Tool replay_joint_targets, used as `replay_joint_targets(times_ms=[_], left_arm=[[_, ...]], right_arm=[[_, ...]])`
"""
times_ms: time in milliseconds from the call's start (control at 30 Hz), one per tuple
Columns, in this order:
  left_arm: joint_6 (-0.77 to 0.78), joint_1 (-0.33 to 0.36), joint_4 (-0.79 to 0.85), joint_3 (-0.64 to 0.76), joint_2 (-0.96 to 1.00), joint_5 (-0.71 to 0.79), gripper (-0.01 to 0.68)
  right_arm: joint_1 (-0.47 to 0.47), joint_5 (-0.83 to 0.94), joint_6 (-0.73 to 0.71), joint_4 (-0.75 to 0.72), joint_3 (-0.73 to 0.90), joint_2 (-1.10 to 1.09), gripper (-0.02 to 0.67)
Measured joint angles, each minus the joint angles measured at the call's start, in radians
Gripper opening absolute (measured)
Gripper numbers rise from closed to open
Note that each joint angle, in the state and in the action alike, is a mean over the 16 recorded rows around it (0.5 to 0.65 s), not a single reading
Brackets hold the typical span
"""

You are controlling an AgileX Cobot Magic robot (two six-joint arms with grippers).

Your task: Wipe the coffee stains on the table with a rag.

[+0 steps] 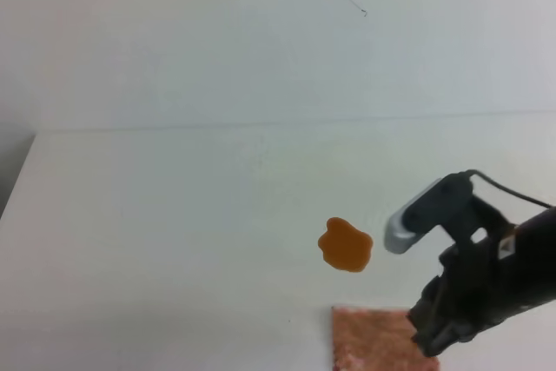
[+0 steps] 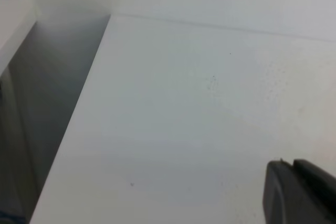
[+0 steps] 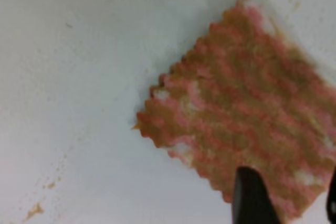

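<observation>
The coffee stain, a glossy orange-brown lobed blob, lies on the white table right of the middle. The pinkish-brown rag lies flat just below it at the frame's bottom edge. In the right wrist view the rag shows zigzag edges and pale patches. My right gripper hovers at the rag's right side; in its wrist view the gripper is open, with a dark fingertip over the rag. Only a dark part of my left gripper shows, over bare table.
The table's left edge drops to a dark gap. A pale wall rises behind the table's back edge. Small brown smears dot the table left of the rag.
</observation>
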Motion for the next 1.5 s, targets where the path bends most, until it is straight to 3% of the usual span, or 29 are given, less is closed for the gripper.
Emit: replay_joint_targets(times_ms=[200,333,733,900,1300,1500], left_arm=[[0.000,0.000,0.000,0.000,0.000,0.000,-0.003],[0.000,0.000,0.000,0.000,0.000,0.000,-0.003],[0.000,0.000,0.000,0.000,0.000,0.000,-0.003],[0.000,0.000,0.000,0.000,0.000,0.000,-0.003],[0.000,0.000,0.000,0.000,0.000,0.000,-0.003],[0.000,0.000,0.000,0.000,0.000,0.000,-0.003]], right_arm=[[0.078,-0.026,0.058,-0.075,-0.059,0.164,0.391],[0.089,-0.035,0.072,-0.108,-0.097,0.246,0.460],[0.149,-0.078,0.019,-0.172,-0.146,0.389,0.465],[0.179,-0.086,-0.007,-0.182,-0.147,0.426,0.387],[0.194,-0.049,0.017,-0.251,-0.174,0.458,0.049],[0.185,-0.009,0.125,-0.413,-0.256,0.426,0.003]])
